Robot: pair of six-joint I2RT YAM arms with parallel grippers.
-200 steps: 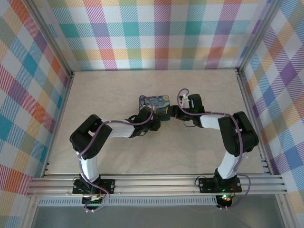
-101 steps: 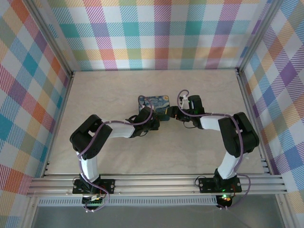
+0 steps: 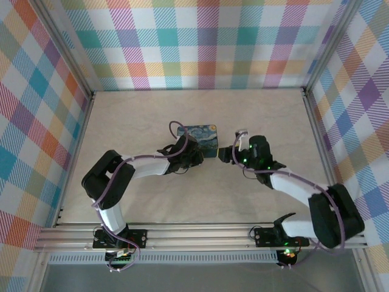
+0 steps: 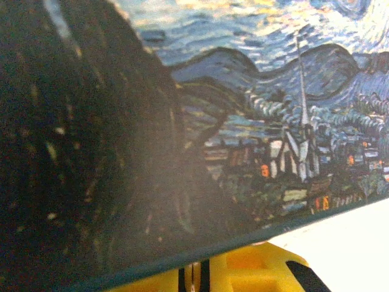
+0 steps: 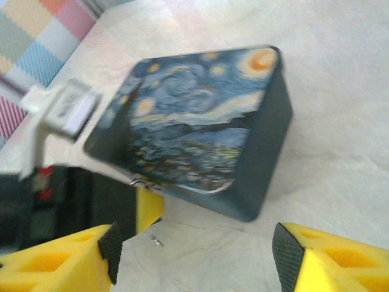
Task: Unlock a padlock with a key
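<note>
The tin [image 3: 204, 137] with the starry painting sits on the table [image 3: 140, 115] between my two arms. Its lid is shut, so I cannot see what is inside.

My right gripper [image 5: 197, 246] is wide open, with its yellow fingers far apart, and it is near the tin. My left gripper [image 4: 194, 275] is tucked low at the tin's near edge. Its yellow fingers [image 4: 249, 271] are very close together, with a thin pale strip between them. I cannot tell what they pinch.

The key [image 5: 157, 241] lies flat on the table, just beside the tin's near corner and my left finger. It is too tiny to tell which way it points.

A small silvery bit [image 5: 141, 180] sits at the tin's edge there. I cannot tell if it is the padlock.
</note>
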